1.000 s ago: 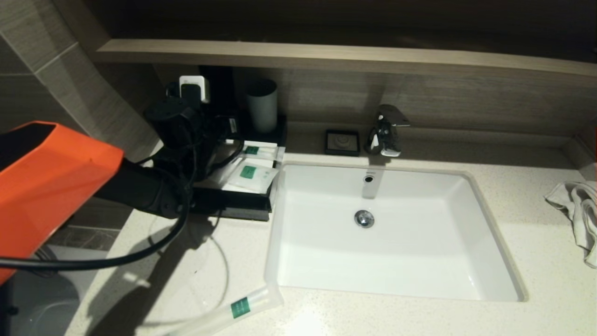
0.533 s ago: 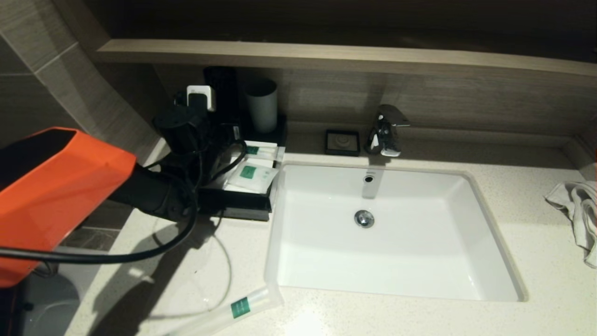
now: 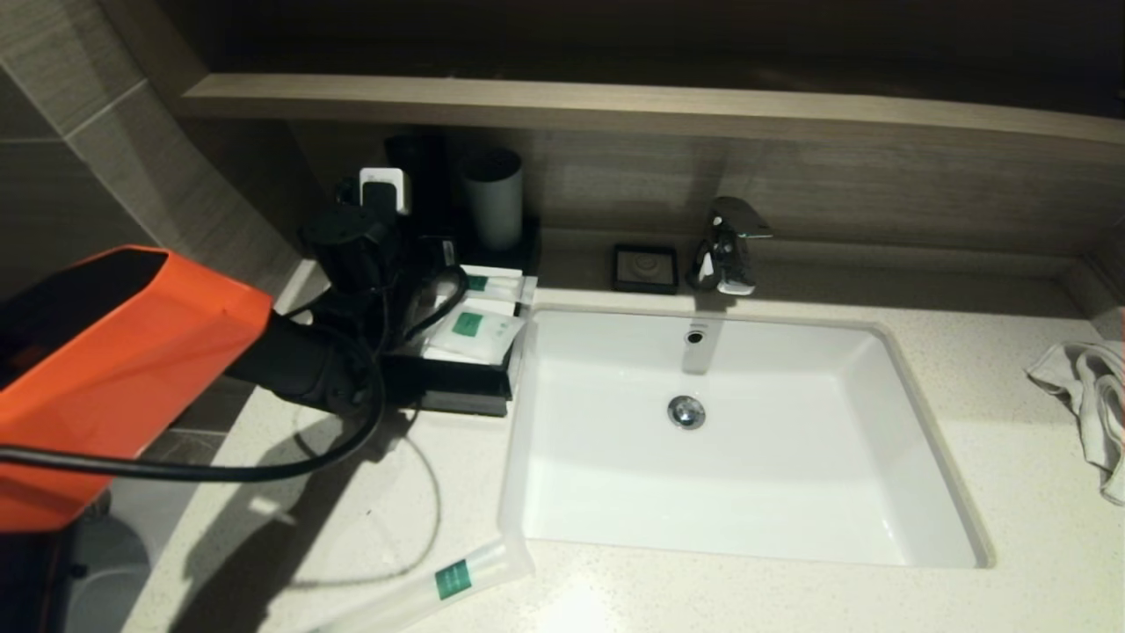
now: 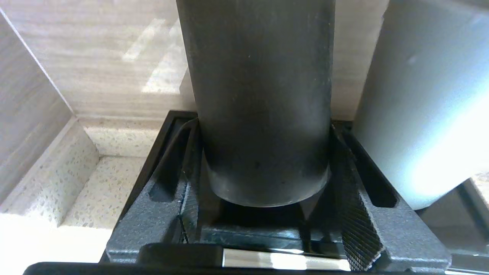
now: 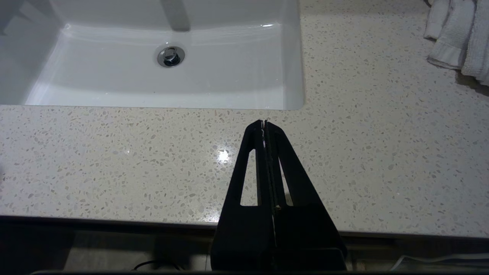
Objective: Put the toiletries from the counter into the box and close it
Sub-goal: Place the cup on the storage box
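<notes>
**Partly packed — one long packet left on the worktop, box not closed**

The box (image 3: 457, 374) sits at the worktop's back-left, just left of the sink (image 3: 879, 352). Toiletries on its white top: a pillow pouch (image 3: 475, 330) with a green label and, behind it, a slim packet (image 3: 497, 284). Whether more lie under the arm cannot be told. One long slim packet (image 3: 439, 585) lies at the worktop's front edge, near the sink's front-left corner, well apart from the box — judged the main item left to move.

Left tool (image 4: 263, 214) is at the back of the box, close to the back wall. Its fingers (image 4: 359, 221) are spread on either side of the black tumbler (image 4: 259, 95), which stands between them; contact not clear. The grey tumbler (image 4: 428, 99) stands just beside it.

Right tool (image 5: 264, 126) hangs over the front edge of the worktop, right of the sink's front, pressed together and holding nothing; parked.

Judgement: roughly midway. Left to do: the front packet, then closing the box. A towel (image 3: 1090, 396) lies at the right edge, a small black dish (image 3: 646, 266) and the tap (image 3: 725, 246) along the back.
</notes>
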Controlling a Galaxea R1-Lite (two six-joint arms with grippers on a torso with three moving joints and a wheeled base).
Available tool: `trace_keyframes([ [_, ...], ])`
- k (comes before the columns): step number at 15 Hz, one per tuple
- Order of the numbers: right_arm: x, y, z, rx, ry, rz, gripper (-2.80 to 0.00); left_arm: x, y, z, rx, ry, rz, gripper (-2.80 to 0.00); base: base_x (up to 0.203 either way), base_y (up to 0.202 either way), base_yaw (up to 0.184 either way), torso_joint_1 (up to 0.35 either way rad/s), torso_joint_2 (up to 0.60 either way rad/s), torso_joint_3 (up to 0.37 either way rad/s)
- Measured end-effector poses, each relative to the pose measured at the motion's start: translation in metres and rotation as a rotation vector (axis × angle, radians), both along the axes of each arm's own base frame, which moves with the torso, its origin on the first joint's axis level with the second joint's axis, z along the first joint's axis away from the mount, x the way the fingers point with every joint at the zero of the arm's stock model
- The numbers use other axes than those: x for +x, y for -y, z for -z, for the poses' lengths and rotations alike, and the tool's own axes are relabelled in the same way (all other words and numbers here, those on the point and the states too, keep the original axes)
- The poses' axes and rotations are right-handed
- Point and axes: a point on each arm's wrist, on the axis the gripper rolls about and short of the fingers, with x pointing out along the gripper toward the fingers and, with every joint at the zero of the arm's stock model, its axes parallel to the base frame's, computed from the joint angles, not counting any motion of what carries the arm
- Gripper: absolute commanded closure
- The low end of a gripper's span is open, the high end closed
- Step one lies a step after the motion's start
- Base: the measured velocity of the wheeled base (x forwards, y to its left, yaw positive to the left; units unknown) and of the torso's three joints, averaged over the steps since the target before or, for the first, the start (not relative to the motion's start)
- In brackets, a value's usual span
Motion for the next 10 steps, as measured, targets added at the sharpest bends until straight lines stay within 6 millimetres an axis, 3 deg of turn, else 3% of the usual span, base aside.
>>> trace_keyframes([
  [10, 0.0, 0.0, 0.0, 0.0, 0.0, 0.0, 0.0, 0.0081, 0.0006, 0.0043, 0.02, 0.011, -0.013, 0.0, 0.0, 0.0, 0.0, 0.0, 0.0, 0.0],
])
